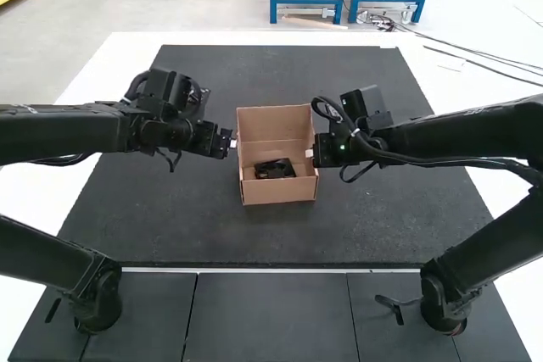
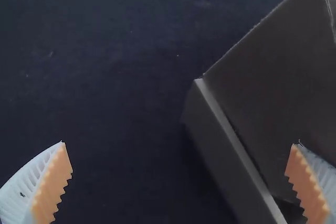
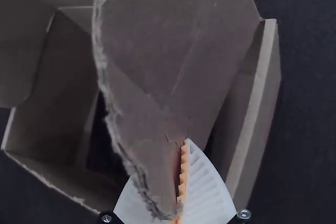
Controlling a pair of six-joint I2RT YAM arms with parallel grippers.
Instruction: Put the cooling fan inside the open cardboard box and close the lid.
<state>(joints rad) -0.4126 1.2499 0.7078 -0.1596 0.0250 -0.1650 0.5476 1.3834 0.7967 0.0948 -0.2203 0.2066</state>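
A black mat [image 1: 153, 209] covers the white table [image 1: 89, 69]. Left of the cardboard box [image 1: 280, 190], the left gripper [image 1: 226, 143] hangs just beside its wall, fingers spread wide, holding nothing. The cooling fan [image 1: 276, 169] lies inside the box, whose lid [image 1: 273, 122] stands open. At the box's right wall, the right gripper [image 1: 311, 155] is clenched on a side flap [image 3: 173, 51].

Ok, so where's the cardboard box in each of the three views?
High view: the cardboard box stands open mid-mat, between the left pincer and the right pincer.
Left wrist view: the box shows a dim outer wall and corner, beside one finger of the open left pincer.
Right wrist view: the box is seen from above, its flap clamped in the right pincer.
Shared landmark: the black mat under the box.
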